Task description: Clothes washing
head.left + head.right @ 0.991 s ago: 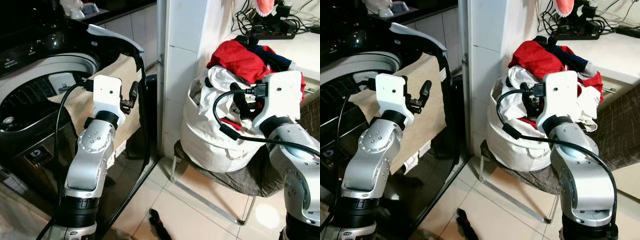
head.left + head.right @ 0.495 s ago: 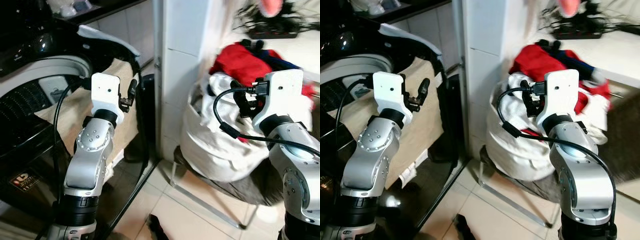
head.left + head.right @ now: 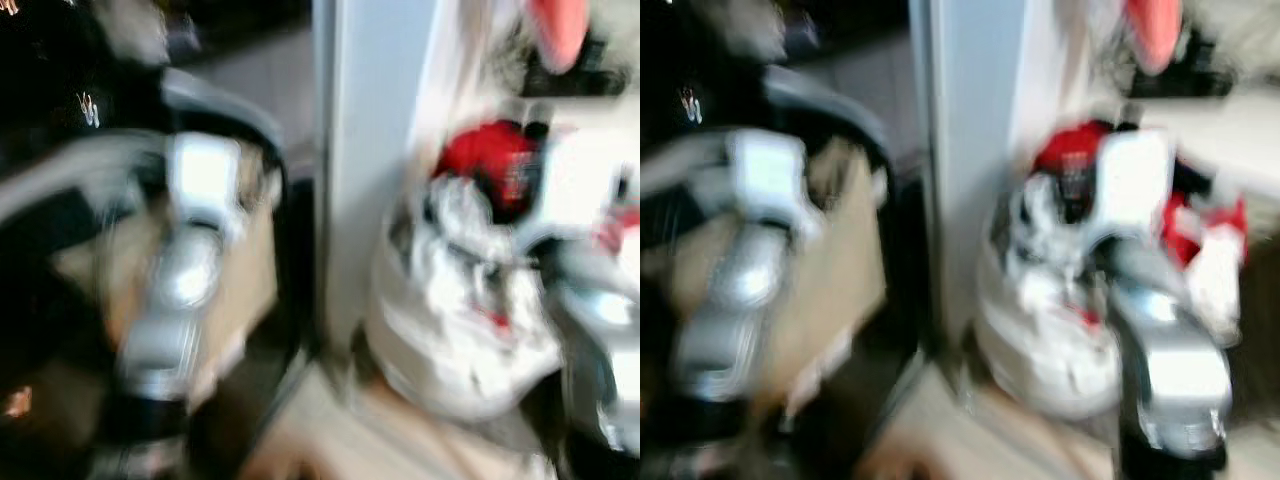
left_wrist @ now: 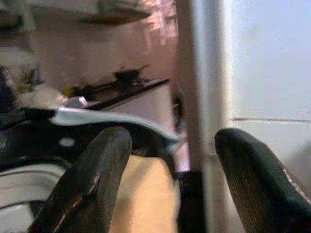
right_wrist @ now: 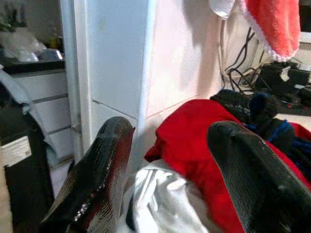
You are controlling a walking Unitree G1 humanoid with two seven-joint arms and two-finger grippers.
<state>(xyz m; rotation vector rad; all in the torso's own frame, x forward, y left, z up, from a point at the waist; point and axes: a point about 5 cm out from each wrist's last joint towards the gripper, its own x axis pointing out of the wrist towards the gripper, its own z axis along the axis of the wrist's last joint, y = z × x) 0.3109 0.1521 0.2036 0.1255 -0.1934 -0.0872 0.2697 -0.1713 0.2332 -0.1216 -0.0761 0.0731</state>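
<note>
Blurred view. The right gripper point(image 5: 167, 170), fingers spread and empty, hovers by red clothes point(image 5: 194, 145) atop a white laundry bag point(image 3: 450, 330). The left gripper point(image 4: 170, 184), fingers likewise spread and empty, faces the washing machine point(image 4: 48, 141).

White tiled pillar point(image 5: 116, 58), dark countertop point(image 4: 121, 90)

Head views badly blurred. Pale tiled floor point(image 3: 330, 440) at bottom. Dark seat point(image 3: 520, 425) stands on it, right of white tiled pillar point(image 3: 375, 180). White laundry bag point(image 3: 450, 340) sits on seat, red garment point(image 5: 194, 145) heaped on top. Black washing machine point(image 3: 60, 250) on floor at left, beige cloth point(image 4: 146, 199) draped over rim.
</note>
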